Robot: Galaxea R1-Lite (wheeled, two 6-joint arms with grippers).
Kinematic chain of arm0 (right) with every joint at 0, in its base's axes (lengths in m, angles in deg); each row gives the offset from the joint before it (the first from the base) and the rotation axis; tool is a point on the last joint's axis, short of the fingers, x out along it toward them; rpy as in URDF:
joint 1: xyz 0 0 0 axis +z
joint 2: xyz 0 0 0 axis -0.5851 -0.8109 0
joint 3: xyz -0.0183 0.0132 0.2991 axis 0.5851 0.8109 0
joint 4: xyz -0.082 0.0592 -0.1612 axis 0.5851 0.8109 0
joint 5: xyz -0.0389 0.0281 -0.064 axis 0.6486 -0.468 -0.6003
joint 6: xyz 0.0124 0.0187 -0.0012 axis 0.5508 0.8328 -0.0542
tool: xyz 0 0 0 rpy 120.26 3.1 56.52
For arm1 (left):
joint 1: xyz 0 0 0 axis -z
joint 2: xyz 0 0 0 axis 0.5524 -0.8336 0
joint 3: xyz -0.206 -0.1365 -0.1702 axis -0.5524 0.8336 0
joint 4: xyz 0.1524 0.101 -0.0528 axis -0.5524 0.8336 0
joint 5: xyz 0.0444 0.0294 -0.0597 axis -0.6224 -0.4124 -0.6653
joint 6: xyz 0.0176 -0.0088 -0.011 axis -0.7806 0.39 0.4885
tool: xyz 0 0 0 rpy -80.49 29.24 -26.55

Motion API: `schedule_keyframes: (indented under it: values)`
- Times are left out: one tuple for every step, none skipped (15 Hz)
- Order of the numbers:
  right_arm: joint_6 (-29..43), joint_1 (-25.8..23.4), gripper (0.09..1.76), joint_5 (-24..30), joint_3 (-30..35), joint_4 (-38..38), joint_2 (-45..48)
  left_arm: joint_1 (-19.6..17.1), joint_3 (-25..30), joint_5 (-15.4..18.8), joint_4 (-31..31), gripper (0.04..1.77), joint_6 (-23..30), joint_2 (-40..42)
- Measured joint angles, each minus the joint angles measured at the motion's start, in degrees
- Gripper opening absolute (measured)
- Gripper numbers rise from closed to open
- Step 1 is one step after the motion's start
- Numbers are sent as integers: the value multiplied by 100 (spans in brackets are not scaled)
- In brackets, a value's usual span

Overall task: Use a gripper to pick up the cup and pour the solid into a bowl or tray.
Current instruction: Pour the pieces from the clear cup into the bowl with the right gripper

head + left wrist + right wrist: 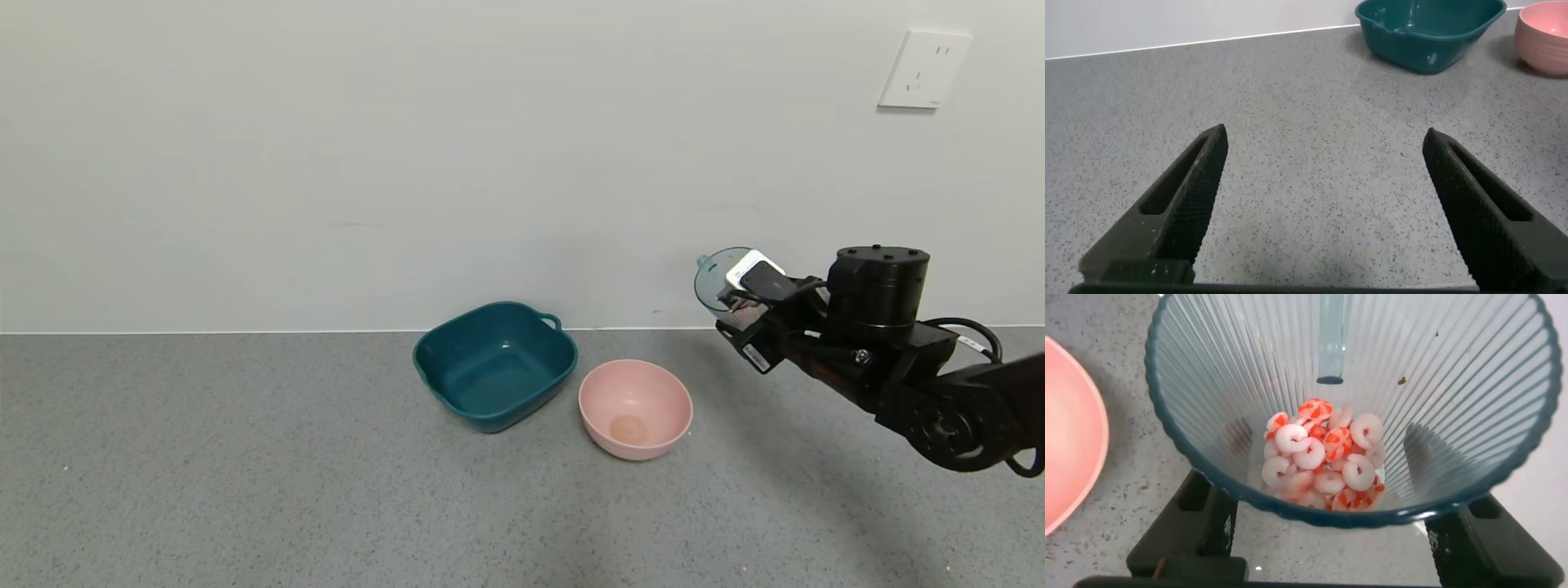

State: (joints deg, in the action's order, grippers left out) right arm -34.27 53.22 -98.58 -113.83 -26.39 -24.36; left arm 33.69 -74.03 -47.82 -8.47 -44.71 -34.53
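Observation:
My right gripper (pixel 739 296) is shut on the translucent blue-green ribbed cup (pixel 717 282) and holds it in the air, tilted, to the right of and above the pink bowl (pixel 635 407). In the right wrist view the cup (pixel 1372 400) fills the frame between the fingers (pixel 1200 531). The solid (pixel 1323 461), several orange-red and white shrimp-like pieces, lies heaped inside the cup. A slice of the pink bowl (pixel 1069 449) shows beside it. The pink bowl holds nothing. My left gripper (pixel 1324 147) is open and empty over the bare counter.
A dark teal squarish tub (pixel 495 364) with handles stands just left of the pink bowl, near the wall; it also shows in the left wrist view (pixel 1429 28). The grey speckled counter (pixel 245 490) runs wide to the left and front. A wall socket (pixel 924 69) is up right.

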Motion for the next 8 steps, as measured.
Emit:
schedule_keyframes:
  values:
    - [-223, 56, 132, -132, -4, -2, -5, 0, 0, 0, -2, 172, 1, 0]
    - [-496, 105, 132, -295, -9, -33, -13, 0, 0, 0, -2, 172, 1, 0]
    - [-733, 144, 132, -399, -9, -82, -28, 0, 0, 0, 0, 172, 1, 0]
    - [-895, 183, 132, -427, -2, -101, -46, 0, 0, 0, -2, 172, 0, 0]
    - [-1056, 233, 132, -435, 18, -107, -63, 0, 0, 0, -2, 172, 0, 0]
    - [-1251, 255, 132, -435, 30, -123, -77, 0, 0, 0, -2, 172, 1, 0]
    - [-1471, 268, 132, -438, 35, -173, -88, 2, 0, 0, 0, 172, 1, 0]
    - [-1744, 273, 132, -443, 35, -240, -101, 2, 0, 0, 0, 172, 1, 0]
